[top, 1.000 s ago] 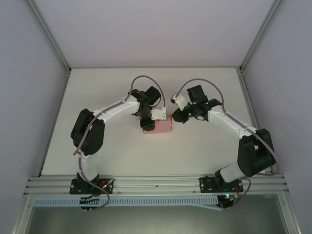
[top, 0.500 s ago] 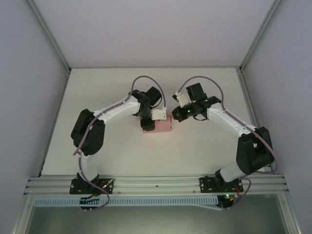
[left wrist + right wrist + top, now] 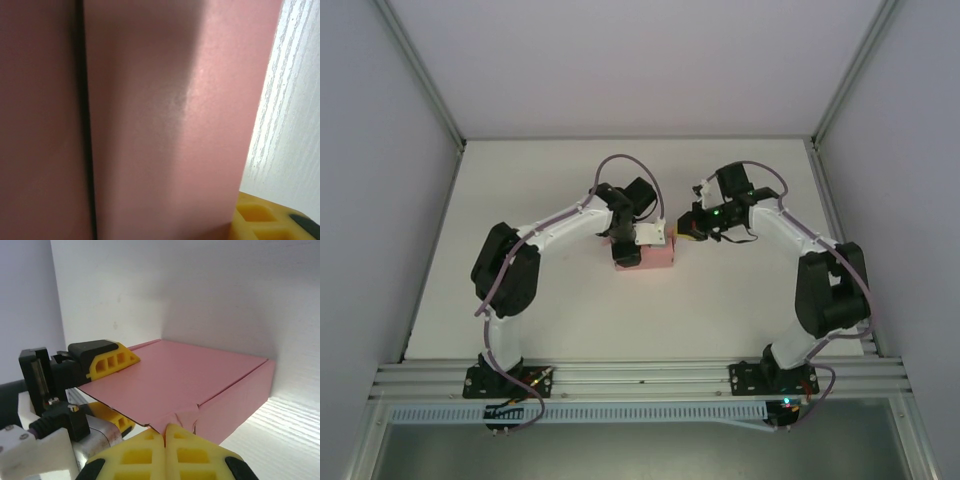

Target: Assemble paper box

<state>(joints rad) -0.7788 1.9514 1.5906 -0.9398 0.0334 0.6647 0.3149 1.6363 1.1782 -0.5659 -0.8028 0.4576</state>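
Note:
The pink paper box lies in the middle of the table with its lid folded down. My left gripper holds its left side. In the right wrist view one yellow finger rests on the lid and the other sits under it, so my left gripper is part open on the box. My right gripper is shut, its tips pinching a small crumpled pink flap at the box's near corner. Pink card with a dark seam covers most of the left wrist view.
White table spreads around the box, with a raised wall along the back and metal frame posts at both sides. A strip of table shows to the right of the box in the left wrist view.
The right gripper has closed onto the box's corner flap, and has twisted round. The left gripper and box shifted slightly right.

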